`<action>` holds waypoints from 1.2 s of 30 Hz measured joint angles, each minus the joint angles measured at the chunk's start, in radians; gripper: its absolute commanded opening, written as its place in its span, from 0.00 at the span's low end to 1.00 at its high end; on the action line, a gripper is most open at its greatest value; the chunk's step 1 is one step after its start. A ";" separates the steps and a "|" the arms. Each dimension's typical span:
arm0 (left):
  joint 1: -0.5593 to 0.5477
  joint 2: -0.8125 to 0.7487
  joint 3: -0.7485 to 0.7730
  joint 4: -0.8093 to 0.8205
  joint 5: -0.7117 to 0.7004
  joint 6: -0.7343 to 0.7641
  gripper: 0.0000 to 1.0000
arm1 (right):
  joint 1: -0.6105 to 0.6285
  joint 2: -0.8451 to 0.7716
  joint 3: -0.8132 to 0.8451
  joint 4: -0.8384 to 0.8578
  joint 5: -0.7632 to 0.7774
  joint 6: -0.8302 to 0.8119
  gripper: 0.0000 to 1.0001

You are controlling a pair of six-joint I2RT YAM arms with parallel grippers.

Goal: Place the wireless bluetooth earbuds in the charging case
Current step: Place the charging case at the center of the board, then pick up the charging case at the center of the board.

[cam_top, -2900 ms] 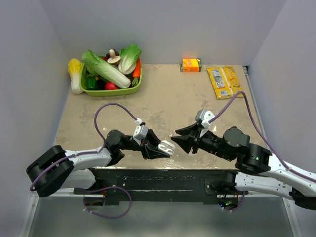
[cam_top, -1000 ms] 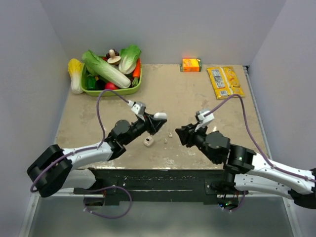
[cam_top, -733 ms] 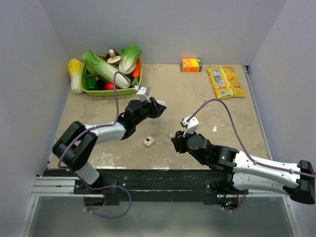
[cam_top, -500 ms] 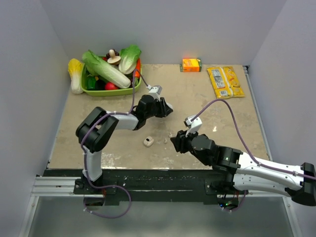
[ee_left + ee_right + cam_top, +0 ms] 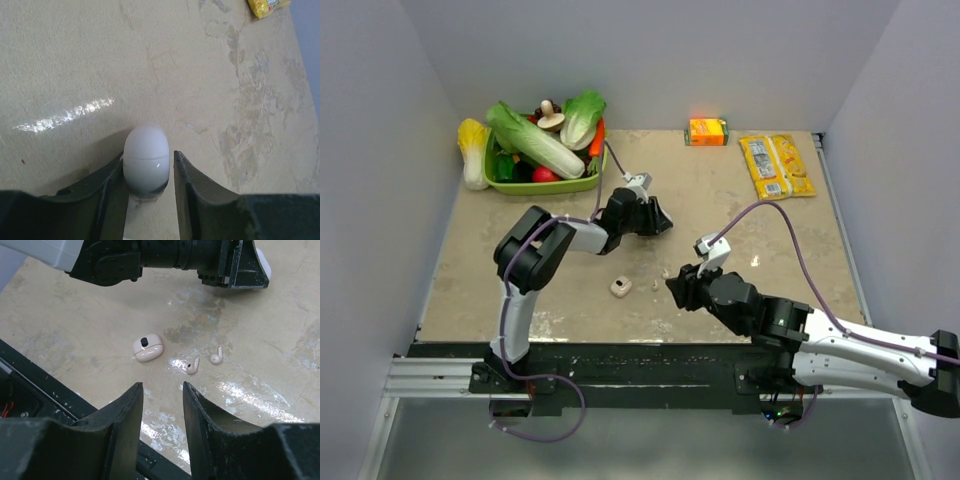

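Note:
The white oval charging case (image 5: 146,157) sits between the fingers of my left gripper (image 5: 149,156), low over the table. It touches the left finger, and a gap shows at the right one, so the jaws are open. From above, that left gripper (image 5: 658,220) is mid-table, reaching far. Two earbuds (image 5: 193,366) (image 5: 216,357) lie on the table beside a pale rounded piece with a black spot (image 5: 148,347). My right gripper (image 5: 162,385) hovers open and empty just short of them. From above, the earbuds (image 5: 666,271) lie just left of the right gripper (image 5: 673,285).
A green basket (image 5: 542,187) of vegetables stands at the far left. An orange box (image 5: 708,131) and a yellow packet (image 5: 776,165) lie at the far right. The black front rail (image 5: 640,355) runs close on the near side of the right gripper.
The left arm has stretched further away with the white case, and its jaws have eased apart. The right gripper has moved well lower, opening a little.

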 measured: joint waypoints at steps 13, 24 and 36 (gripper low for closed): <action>0.076 -0.256 -0.197 -0.044 -0.036 -0.012 1.00 | 0.000 -0.016 0.000 -0.028 0.018 -0.001 0.43; -0.004 -0.903 -0.606 -0.145 -0.349 -0.066 0.98 | 0.000 0.046 -0.090 0.090 0.000 -0.005 0.41; -0.074 -1.264 -1.022 -0.191 -0.515 -0.179 0.30 | 0.000 0.496 -0.027 0.246 -0.116 -0.028 0.12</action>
